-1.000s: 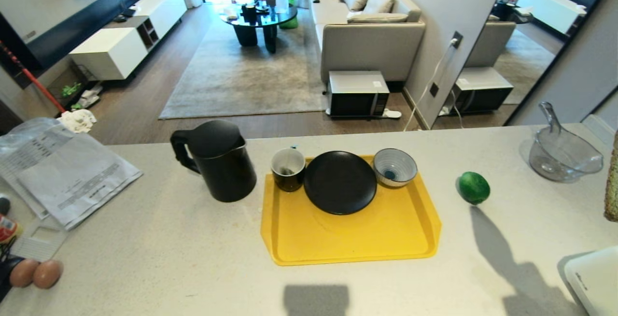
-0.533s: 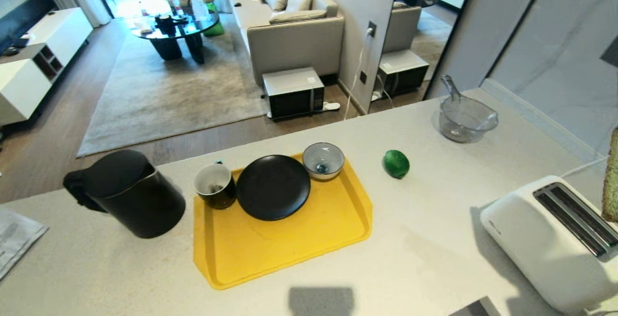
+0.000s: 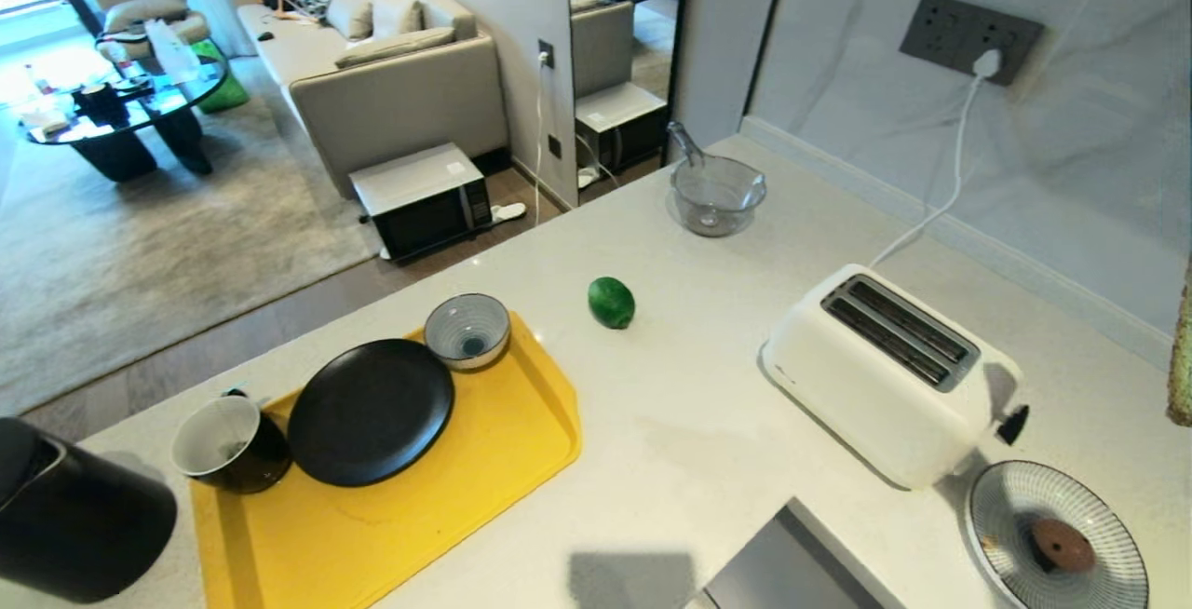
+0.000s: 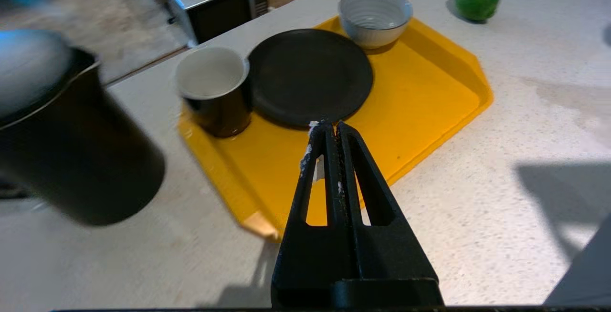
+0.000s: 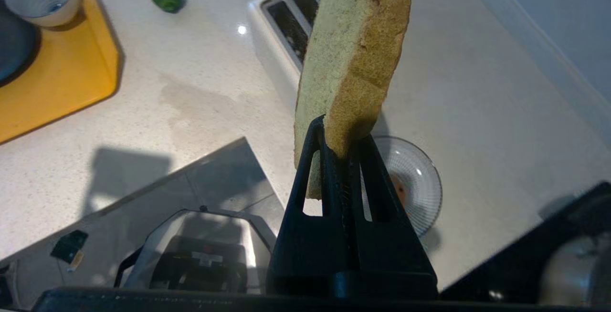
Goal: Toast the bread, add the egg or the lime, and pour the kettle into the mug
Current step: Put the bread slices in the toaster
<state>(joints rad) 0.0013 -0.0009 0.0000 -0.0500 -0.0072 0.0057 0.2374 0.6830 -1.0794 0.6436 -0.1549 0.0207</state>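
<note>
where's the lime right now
In the head view the lime lies on the bare counter, apart from everything: just beyond the yellow tray, with the white toaster to its right.

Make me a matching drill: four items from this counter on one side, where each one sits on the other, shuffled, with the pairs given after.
Things:
1. bread
2. mug
3. lime
4. egg

Places:
A. at the far left of the counter, past the kettle
B. bare counter, between tray and toaster
C. clamped in the right tool
D. on the yellow tray, next to the black plate

Pairs: 1-C, 2-D, 3-B, 4-A
</note>
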